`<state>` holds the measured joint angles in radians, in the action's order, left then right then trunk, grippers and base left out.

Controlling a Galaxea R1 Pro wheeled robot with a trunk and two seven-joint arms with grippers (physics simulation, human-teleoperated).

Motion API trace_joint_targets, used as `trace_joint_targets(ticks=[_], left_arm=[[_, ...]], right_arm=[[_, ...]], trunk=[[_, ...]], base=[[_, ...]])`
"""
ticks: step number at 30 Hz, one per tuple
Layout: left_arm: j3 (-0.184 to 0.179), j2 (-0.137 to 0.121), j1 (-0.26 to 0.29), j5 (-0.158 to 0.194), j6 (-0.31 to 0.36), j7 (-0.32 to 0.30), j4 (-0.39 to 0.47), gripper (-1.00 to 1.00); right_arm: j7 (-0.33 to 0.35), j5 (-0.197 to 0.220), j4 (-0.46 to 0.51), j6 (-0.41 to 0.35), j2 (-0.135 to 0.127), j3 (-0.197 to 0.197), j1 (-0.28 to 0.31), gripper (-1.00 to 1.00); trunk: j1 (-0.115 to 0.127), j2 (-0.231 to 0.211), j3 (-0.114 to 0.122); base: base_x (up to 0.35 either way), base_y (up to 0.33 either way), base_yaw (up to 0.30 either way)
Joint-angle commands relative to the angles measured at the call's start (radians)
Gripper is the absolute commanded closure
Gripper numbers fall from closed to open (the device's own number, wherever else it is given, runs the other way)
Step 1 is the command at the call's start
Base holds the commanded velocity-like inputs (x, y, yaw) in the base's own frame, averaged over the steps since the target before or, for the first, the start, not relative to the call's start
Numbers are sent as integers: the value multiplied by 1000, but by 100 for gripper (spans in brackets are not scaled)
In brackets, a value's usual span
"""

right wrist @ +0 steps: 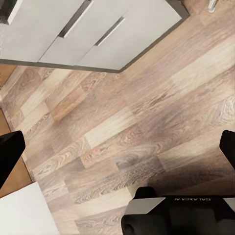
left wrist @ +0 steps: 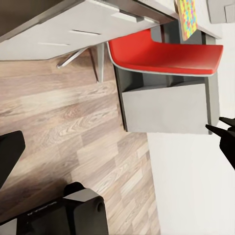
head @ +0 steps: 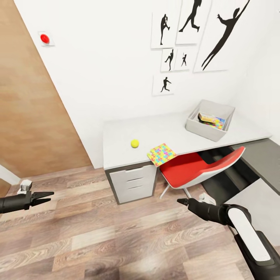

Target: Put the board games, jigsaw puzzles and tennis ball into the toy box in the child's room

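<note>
White walls and a wood-plank floor (head: 116,241) frame the scene, with black baseball-player prints (head: 194,35) hung above the tabletop (head: 155,134) and a small red dot (head: 45,38) high on the wall near a brown wooden door (head: 27,109). Taking the tabletop as the landmark: the tennis ball (head: 135,143) sits on it toward its drawer end, apart from everything else. A jigsaw puzzle (head: 161,154) lies at its front edge just beside the ball, one corner hanging over the red chair (head: 198,167) tucked below; whether it is one panel or two stacked cannot be told. The toy box (head: 210,119) stands at the far end of the tabletop, and a colourful board game (head: 212,119) rests tilted inside it. Three white drawers (head: 132,182) sit under the ball's end.

Both arms hang low over the floor, well in front of the tabletop — neither touches anything. The left pincer (head: 47,196) points toward the drawers with its fingers wide apart and nothing between them. The right pincer (head: 182,201) points the other way; whether its fingers are spread or pressed together cannot be told from the head view, though the right wrist view shows two dark fingertips (right wrist: 10,152) wide apart over bare planks.
</note>
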<state>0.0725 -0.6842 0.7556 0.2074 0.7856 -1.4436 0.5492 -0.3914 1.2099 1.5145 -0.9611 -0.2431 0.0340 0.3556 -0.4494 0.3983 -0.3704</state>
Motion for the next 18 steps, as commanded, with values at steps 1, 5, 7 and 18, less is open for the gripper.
trace_joint_targets(ticks=[1,5,7,18], left_arm=[[-1,0,1,1,11,-3,0,-100],[0,-1,1,1,10,-3,0,-100],[-1,0,1,1,10,-3,0,-100],[-1,-1,1,1,9,-3,0,-100]], right_arm=[[-10,10,1,-1,-1,1,1,-100],[-10,10,1,-1,-1,1,1,-100],[-10,10,1,-1,-1,1,1,-100],[-10,10,-3,-1,6,1,1,-100]], trunk=[[-1,2,0],[-1,2,7],[-1,2,10],[-1,2,28]], base=[[0,0,0],[0,0,0],[0,0,0],[0,0,0]])
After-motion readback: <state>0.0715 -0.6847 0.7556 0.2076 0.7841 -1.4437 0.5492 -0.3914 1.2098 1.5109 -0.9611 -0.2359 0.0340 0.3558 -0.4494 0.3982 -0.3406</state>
